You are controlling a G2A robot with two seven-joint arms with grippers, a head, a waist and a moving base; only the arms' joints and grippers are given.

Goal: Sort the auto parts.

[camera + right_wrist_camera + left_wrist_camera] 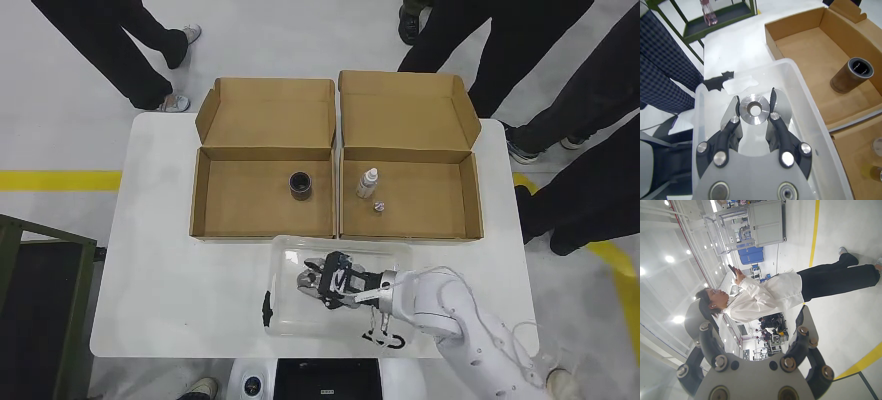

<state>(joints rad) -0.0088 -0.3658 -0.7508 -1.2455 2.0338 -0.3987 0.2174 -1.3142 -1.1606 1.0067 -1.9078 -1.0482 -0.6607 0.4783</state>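
Inside one bin [772, 64], one steel ring [754, 109]

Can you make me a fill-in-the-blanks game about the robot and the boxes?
On the table stand ____ open boxes.
The right pincer holds a metal ring with a round ____ in its middle.
The dark cylinder stands in a box made of ____.
The left pincer is open and holds ____.
Missing words: two, hole, cardboard, nothing.
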